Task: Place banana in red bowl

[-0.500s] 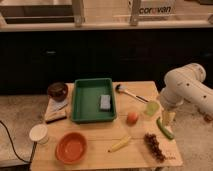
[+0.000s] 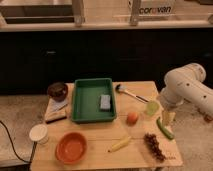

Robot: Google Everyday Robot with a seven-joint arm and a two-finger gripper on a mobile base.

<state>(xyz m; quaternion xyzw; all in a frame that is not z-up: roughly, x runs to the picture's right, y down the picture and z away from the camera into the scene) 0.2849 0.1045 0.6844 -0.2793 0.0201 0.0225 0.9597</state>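
The banana (image 2: pixel 120 144) is a small pale-yellow curved piece lying on the wooden table (image 2: pixel 100 132) near the front middle. The red bowl (image 2: pixel 71 148) is a shallow orange-red bowl at the front left, empty, about a hand's width left of the banana. My gripper (image 2: pixel 167 118) hangs from the white arm (image 2: pixel 185 90) over the table's right edge, well to the right of the banana and above the green vegetable (image 2: pixel 165 128).
A green tray (image 2: pixel 93 100) holding a grey block (image 2: pixel 105 102) sits mid-table. A dark brown bowl (image 2: pixel 57 91) is at back left, a white cup (image 2: pixel 38 133) at front left. A round orange fruit (image 2: pixel 132 118), dark grapes (image 2: pixel 153 144), a brush (image 2: pixel 131 94) and a pale green cup (image 2: pixel 152 107) lie at right.
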